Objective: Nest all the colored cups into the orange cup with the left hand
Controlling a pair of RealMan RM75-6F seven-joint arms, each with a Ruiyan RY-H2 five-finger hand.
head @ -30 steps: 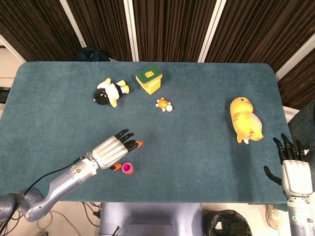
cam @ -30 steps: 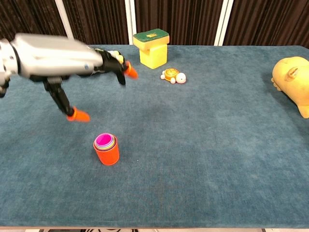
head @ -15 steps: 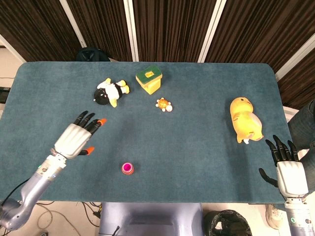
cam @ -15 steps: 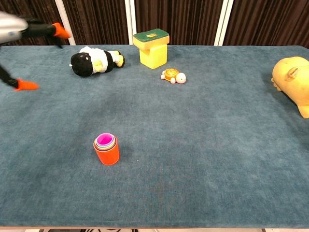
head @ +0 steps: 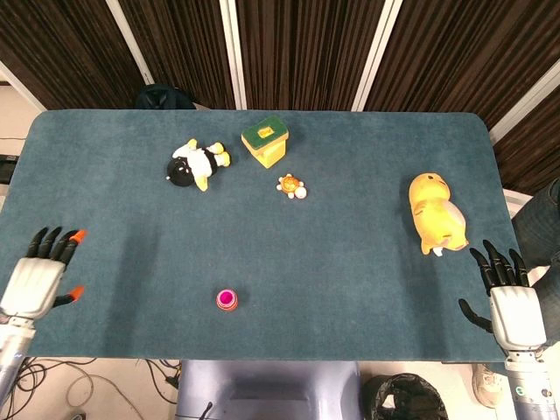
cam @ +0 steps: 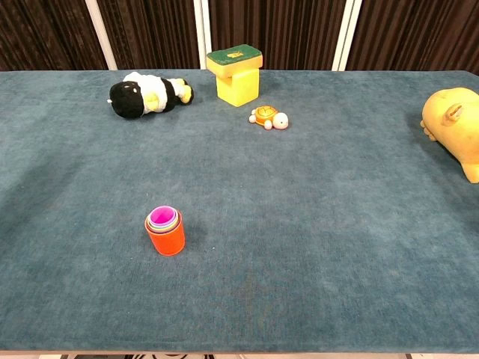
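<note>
The orange cup [cam: 165, 236] stands upright on the blue table near its front edge, left of centre, with smaller colored cups [cam: 162, 218] nested inside it, a pink one innermost. From above it shows as a small pink and orange ring [head: 227, 300]. My left hand [head: 37, 278] hovers at the table's far left edge, fingers spread, holding nothing, well away from the cup. My right hand [head: 506, 300] is off the right front corner, fingers spread and empty. Neither hand shows in the chest view.
A black and white plush penguin [head: 194, 164], a yellow block with a green top [head: 265, 141] and a small toy turtle [head: 291, 186] lie at the back. A yellow plush animal [head: 435, 213] lies at the right.
My left hand has pulled away from the nested cups, moving left to the table's left edge and out of the chest view. The right hand barely shifted.
</note>
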